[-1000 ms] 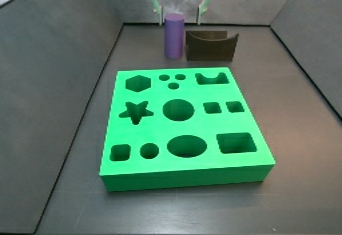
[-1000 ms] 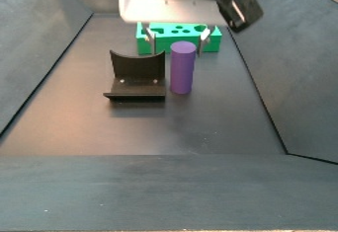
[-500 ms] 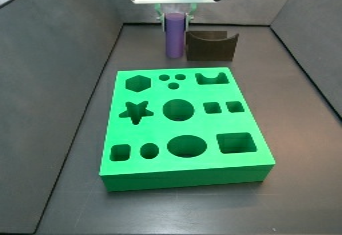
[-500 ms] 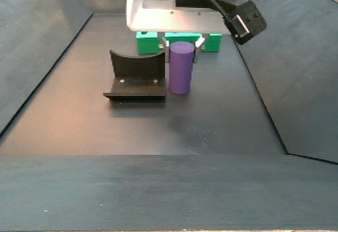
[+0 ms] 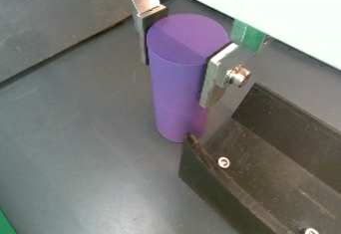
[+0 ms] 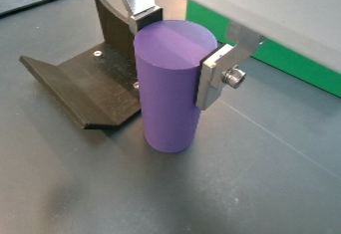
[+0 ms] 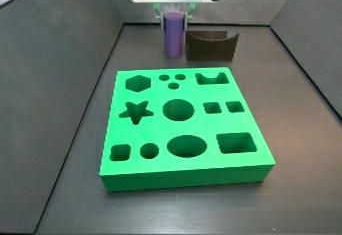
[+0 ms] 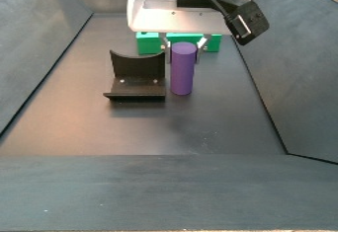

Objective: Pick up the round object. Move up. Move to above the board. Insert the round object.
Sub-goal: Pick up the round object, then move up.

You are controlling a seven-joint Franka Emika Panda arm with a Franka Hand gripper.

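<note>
The round object, a purple cylinder peg (image 7: 174,36), stands upright on the dark floor beyond the far edge of the green board (image 7: 160,127). It also shows in the other side view (image 8: 183,68). My gripper (image 7: 174,17) is directly over it. In both wrist views the silver fingers (image 5: 220,74) (image 6: 214,76) sit one on each side of the peg's upper part (image 5: 180,79) (image 6: 173,89), pressed against its sides. The peg's base still rests on the floor.
The dark fixture (image 7: 210,46) (image 8: 132,78) stands right beside the peg, almost touching it in a wrist view (image 5: 266,168). Sloped grey walls (image 7: 80,39) enclose the floor. The board's big round hole (image 7: 178,109) is near its centre.
One second ago the gripper was higher; it has come down around the peg's top. Over the last half second hardly anything has moved. The peg has stayed in place.
</note>
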